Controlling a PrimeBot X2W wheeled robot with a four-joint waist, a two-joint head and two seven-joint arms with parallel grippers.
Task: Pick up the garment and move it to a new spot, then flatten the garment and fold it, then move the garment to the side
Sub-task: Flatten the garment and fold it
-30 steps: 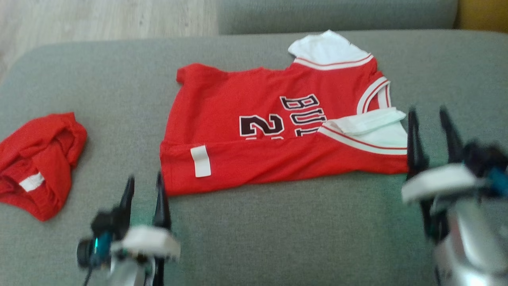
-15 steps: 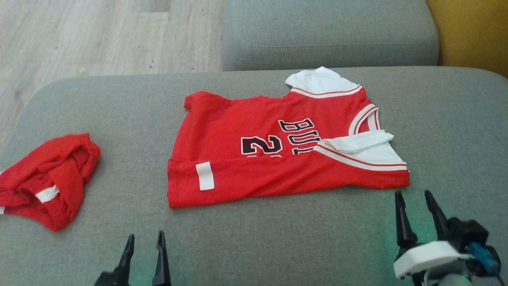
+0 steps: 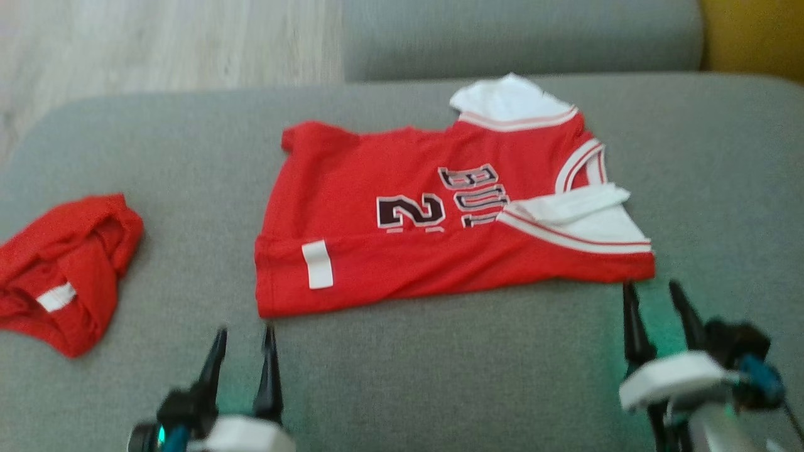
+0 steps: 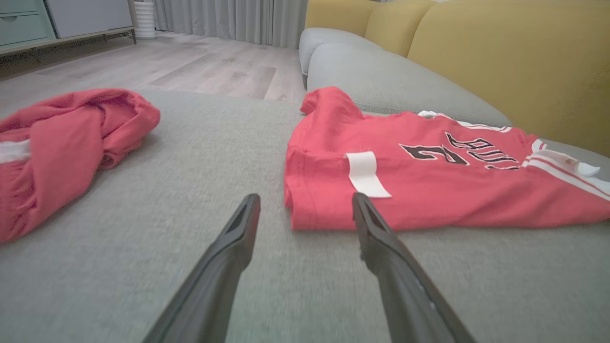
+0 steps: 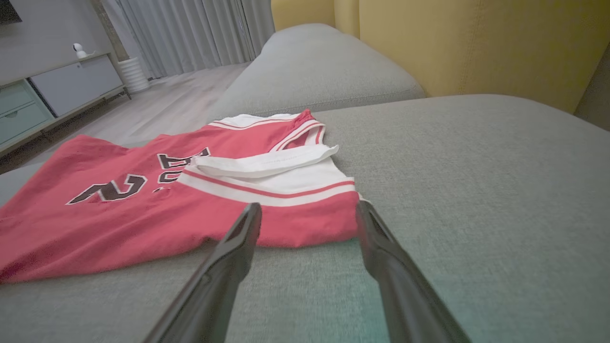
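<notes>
Garment (image 3: 440,213), a red jersey, lies mid-frame on the grey sofa cushion (image 3: 440,376), near edge apparently folded over. Thin, limp and light, it should sag when lifted; its two near corners suit pinching. Left gripper (image 3: 245,329) and right gripper (image 3: 650,285) sit spread and empty just below those corners. A crumpled red cloth (image 3: 63,270) lies well apart at far left.

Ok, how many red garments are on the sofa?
2. The red jersey lies partly folded in the middle of the grey sofa cushion; a crumpled red garment sits near its left edge, partly out of frame. More could lie beyond view.
</notes>
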